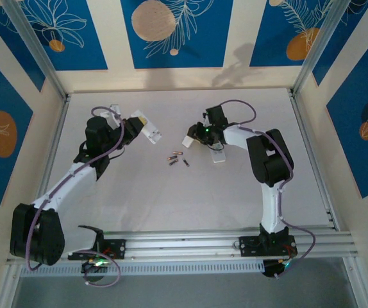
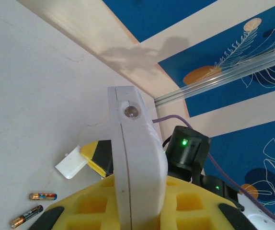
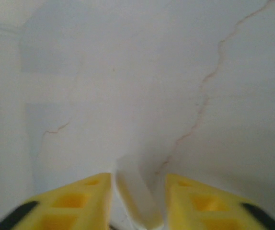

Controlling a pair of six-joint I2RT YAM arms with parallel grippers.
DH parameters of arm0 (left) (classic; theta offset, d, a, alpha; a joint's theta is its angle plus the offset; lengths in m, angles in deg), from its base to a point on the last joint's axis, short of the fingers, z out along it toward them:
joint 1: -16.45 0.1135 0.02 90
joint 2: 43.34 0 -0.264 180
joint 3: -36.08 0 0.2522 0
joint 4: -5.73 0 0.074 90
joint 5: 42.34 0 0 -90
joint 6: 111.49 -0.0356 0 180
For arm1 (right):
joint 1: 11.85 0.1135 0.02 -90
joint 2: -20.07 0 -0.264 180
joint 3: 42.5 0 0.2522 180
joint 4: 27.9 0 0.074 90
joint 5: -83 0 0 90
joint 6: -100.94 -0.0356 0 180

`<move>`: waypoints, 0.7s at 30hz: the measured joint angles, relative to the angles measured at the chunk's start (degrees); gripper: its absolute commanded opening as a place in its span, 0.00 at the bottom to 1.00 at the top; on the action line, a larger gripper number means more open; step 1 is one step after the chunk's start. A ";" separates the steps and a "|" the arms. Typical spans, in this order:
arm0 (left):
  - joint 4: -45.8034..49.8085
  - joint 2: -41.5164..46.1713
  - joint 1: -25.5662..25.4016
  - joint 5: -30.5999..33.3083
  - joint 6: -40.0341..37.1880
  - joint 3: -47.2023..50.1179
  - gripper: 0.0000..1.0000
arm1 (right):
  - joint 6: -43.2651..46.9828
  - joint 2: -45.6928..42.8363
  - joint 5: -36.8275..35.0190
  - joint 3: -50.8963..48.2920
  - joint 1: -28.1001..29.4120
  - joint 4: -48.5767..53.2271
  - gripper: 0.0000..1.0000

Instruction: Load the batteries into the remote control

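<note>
Batteries [image 1: 177,158] loose, near R end effector [image 1: 193,138], untouched.

White arms [image 1: 68,183] with black joints, purple cables [image 1: 32,237], green lights [image 2: 183,142]; left hand [image 2: 137,208] and right hand [image 3: 137,206] yellow, gridded.

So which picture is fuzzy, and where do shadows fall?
Right wrist view: soft throughout, yellow fingers out of focus. Left wrist view: sharp, a shadow on the wall. Top view: clear, a shadow on that wall too.
</note>
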 measured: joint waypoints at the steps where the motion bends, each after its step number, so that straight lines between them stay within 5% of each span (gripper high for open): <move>1: -0.33 -0.09 0.00 -0.46 0.24 0.04 0.03 | 0.07 -1.25 -0.11 -1.33 -0.35 0.74 0.52; 8: -4.81 -2.64 -0.48 -3.98 3.15 0.04 0.04 | 9.53 -22.88 -1.66 -9.70 -1.36 3.93 0.82; 10: -5.70 -3.06 -1.31 -4.39 3.26 0.04 0.04 | 17.16 -30.80 -2.84 -10.69 2.54 1.55 0.99; 15: -6.58 -3.96 -4.42 -5.14 3.23 -0.52 0.04 | 35.69 -38.75 -3.67 -10.86 17.94 -3.65 1.00; 21: -7.13 -4.13 -6.80 -5.53 3.48 -1.27 0.04 | 43.56 -29.70 -3.63 -6.25 18.80 -1.40 0.89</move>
